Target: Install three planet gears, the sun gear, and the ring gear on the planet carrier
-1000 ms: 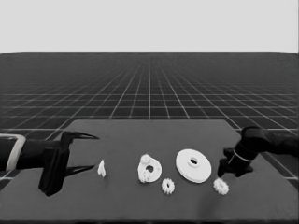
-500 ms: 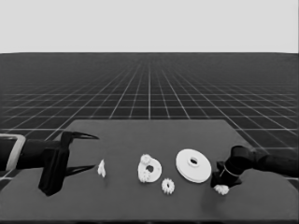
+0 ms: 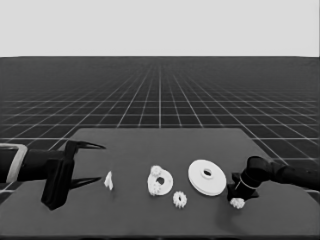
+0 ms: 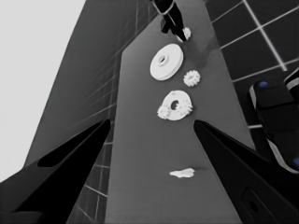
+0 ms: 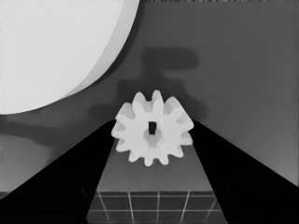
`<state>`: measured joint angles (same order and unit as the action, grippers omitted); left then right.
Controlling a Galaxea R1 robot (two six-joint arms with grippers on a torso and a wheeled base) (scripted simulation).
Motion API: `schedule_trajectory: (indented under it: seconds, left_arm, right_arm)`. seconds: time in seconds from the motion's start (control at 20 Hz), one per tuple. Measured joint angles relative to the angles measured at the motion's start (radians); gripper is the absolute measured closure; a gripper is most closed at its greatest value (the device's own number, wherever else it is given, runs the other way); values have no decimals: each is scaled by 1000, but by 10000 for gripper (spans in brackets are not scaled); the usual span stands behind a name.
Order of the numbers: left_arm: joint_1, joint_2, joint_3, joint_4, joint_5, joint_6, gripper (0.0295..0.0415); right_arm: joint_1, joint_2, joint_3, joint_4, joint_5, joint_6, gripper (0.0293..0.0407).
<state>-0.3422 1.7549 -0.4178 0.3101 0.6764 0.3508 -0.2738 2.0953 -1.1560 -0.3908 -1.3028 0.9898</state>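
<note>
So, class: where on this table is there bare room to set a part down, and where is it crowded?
Bare: the table's far strip, beyond every part. Crowded: the near middle, where the smaller round part, a loose gear and the larger round part cluster, the right gripper at another gear.

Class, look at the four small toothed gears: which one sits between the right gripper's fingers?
The gear nearest the table's right end, beside the larger round part, between the right gripper's fingers. Two gears rest on the smaller round part; another lies loose before it.
</note>
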Motion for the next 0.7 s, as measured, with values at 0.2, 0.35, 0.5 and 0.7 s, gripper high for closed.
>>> schedule_trajectory:
  seconds: [0.2,0.35,0.5,0.7]
  left_arm:
    - [0,0,0,0,0,0,326]
    - [0,0,0,0,0,0,326]
    - [0,0,0,0,0,0,326]
    - [0,0,0,0,0,0,326]
  right_arm:
    - [208,-72,132,166,-131,22,388]
    - [234,-75,137,189,-144,22,388]
    - [239,-75,138,193,-147,22,388]
    - [280,682,-195,200,-247,453,388]
